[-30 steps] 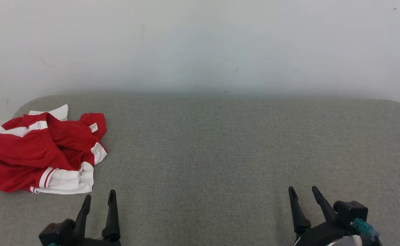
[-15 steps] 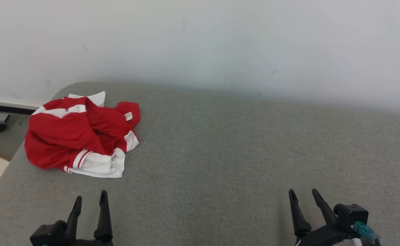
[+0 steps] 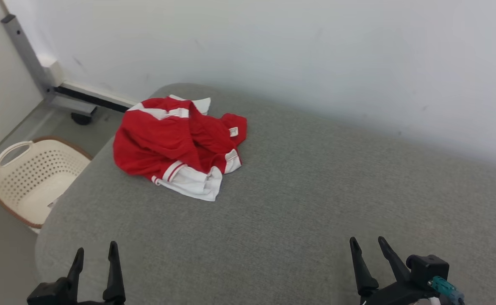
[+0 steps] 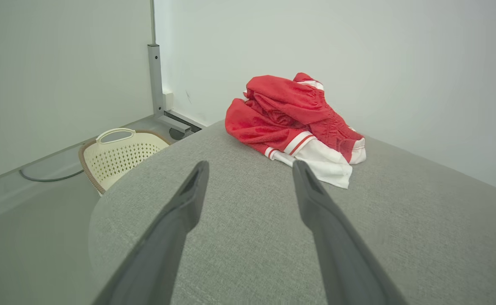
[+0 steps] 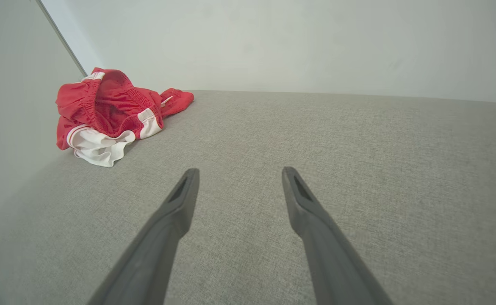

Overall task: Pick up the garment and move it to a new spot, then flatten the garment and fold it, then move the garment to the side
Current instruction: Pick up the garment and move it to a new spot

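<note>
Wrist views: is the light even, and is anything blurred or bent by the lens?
Left wrist view: soft, even light, no glare; garment sharp, left hand softer toward the bottom edge. Right wrist view: same flat light; right hand casts barely any shadow on the grey surface.

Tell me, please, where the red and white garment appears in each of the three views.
Head view: the garment lies upper left of centre, near the surface's far left corner.
Left wrist view: the garment sits in the upper middle, slightly right of centre.
Right wrist view: the garment is at the upper left.
Shared landmark: the grey fabric surface beneath it, with the white wall behind.
</note>
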